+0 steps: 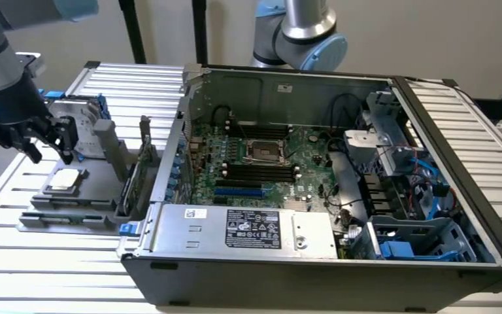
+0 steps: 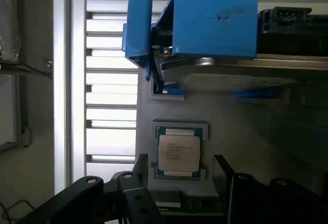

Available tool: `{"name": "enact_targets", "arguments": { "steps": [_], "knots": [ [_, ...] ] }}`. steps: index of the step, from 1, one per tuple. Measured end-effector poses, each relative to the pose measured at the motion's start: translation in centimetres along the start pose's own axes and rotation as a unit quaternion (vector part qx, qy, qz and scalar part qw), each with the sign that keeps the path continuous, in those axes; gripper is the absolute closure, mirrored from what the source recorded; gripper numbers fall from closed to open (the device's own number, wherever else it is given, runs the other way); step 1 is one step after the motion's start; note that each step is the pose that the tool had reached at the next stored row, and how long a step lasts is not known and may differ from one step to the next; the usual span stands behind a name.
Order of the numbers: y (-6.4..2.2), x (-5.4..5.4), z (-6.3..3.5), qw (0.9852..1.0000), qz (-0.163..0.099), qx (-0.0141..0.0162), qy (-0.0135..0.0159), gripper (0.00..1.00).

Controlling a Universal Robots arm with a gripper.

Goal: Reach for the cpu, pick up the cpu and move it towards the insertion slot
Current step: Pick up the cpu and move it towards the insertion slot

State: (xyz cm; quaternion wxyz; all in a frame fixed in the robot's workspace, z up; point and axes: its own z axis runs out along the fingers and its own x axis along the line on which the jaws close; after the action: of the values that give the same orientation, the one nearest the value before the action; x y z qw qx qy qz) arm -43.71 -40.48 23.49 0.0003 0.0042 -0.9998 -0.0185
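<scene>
The cpu (image 1: 65,180), a small square chip with a silver-grey top, lies flat in a grey holder (image 1: 68,209) on the slatted table, at the exterior view's left. My gripper (image 1: 51,154) hangs just above and slightly behind it, open, with its dark fingers (image 1: 34,149) apart and nothing between them. In the wrist view the cpu (image 2: 178,152) lies between and beyond the two fingertips (image 2: 139,163), clear of both. The insertion slot (image 1: 264,152), a square socket with a shiny frame and a dark centre, sits on the motherboard inside the open computer case.
A silver hard drive with blue rails (image 1: 78,112) (image 2: 215,29) stands just behind the cpu holder. An upright grey divider (image 1: 138,163) and the case's side wall (image 1: 177,150) lie between holder and motherboard. Long black memory slots (image 1: 255,172) flank the socket. A second arm (image 1: 299,33) stands behind the case.
</scene>
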Motion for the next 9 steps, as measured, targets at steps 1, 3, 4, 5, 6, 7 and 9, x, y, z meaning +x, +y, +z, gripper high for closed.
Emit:
{"name": "enact_targets", "arguments": {
  "steps": [1,3,4,5,6,7,9],
  "knots": [
    [-0.01,0.0,0.18,1.0000,0.000,0.0000,0.0000,0.38],
    [-0.02,0.0,0.54,1.0000,0.001,0.0000,0.0000,0.38],
    [-0.03,0.0,0.72,1.0000,0.001,0.0000,-0.0001,0.38],
    [-0.04,0.0,0.89,1.0000,0.001,0.0001,0.0000,0.38],
    [-0.05,0.0,1.09,1.0000,0.001,0.0002,-0.0001,0.38],
    [-0.05,0.0,1.27,1.0000,0.001,0.0004,-0.0002,0.38],
    [-0.07,0.0,1.64,1.0000,0.002,0.0008,-0.0005,0.38]
  ]
}}
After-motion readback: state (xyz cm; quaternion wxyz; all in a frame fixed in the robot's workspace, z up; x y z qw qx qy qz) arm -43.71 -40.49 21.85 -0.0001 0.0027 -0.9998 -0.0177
